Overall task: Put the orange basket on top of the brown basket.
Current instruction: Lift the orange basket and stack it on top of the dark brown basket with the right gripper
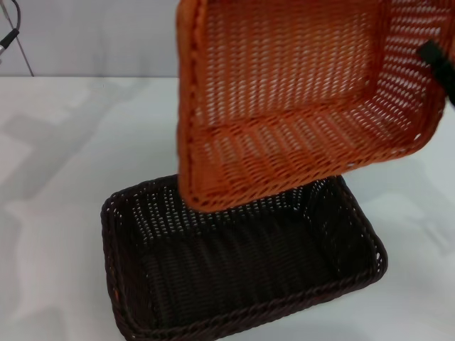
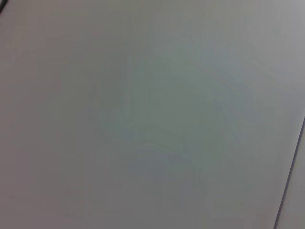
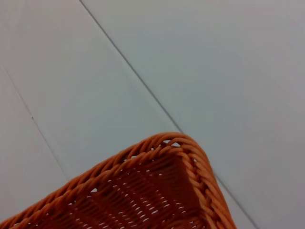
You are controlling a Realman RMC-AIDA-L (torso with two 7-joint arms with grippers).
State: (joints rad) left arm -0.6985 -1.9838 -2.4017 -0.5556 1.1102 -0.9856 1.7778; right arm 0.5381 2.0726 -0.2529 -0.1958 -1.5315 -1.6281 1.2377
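The orange basket (image 1: 298, 92) hangs in the air, tilted with its open side toward me, above the far part of the brown basket (image 1: 242, 270). The brown basket rests upright on the white table. My right gripper (image 1: 437, 64) shows as a black finger at the orange basket's right rim and holds it up. The right wrist view shows one corner of the orange basket (image 3: 157, 191) over the white surface. My left gripper is out of view; its wrist view shows only blank white surface.
The white table (image 1: 57, 177) extends to the left and right of the brown basket. A black cable is at the far left edge.
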